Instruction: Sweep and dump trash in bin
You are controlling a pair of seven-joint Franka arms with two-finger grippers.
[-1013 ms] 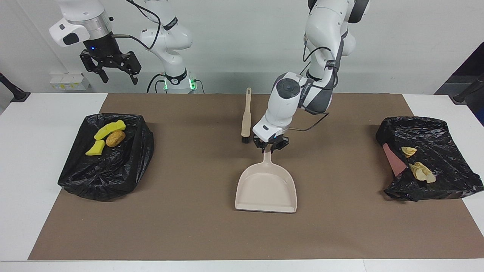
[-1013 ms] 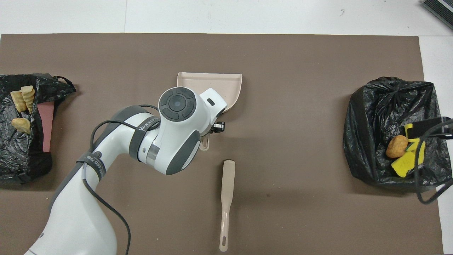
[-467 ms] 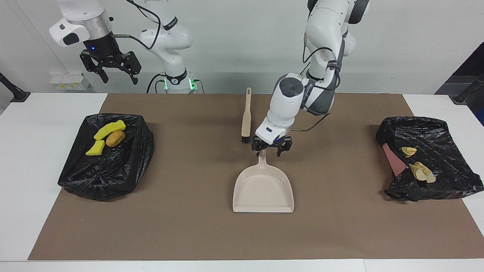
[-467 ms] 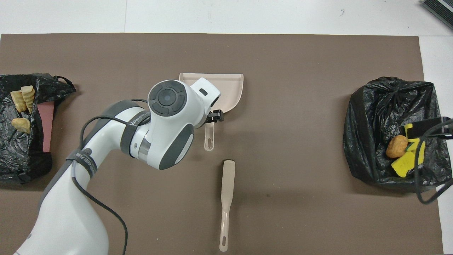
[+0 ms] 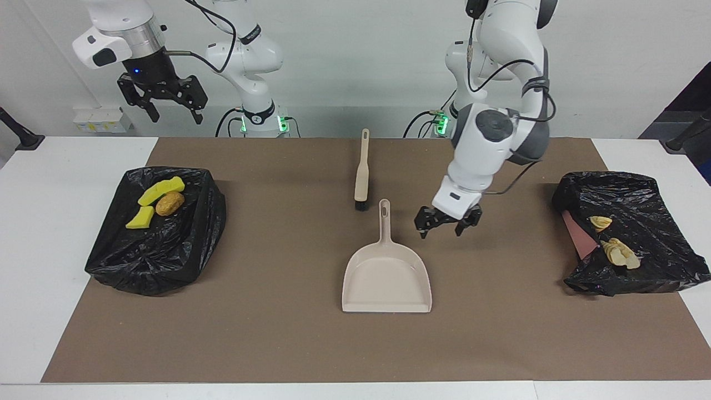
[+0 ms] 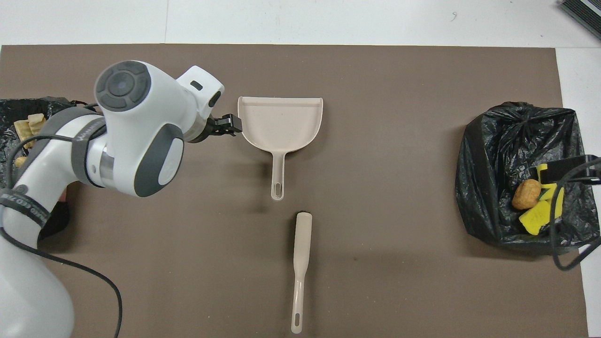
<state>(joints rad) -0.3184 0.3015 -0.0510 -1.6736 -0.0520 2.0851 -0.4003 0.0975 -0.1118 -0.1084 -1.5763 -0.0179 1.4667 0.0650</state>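
We see yellow sponge chunks and a brown lump in one bag-lined bin; pastry pieces in the other bin. Left pincer and right pincer: both released, empty.

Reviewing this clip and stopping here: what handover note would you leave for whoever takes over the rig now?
Left gripper: open, empty, over the mat beside the dustpan.
Right gripper: open, raised, waiting over its end of the table.
Dustpan empty on the mat; brush lies nearer the robots.
Done: yellow chunks and brown lump in one black bin; pastry pieces in the other bin.
Left: apparently nothing.
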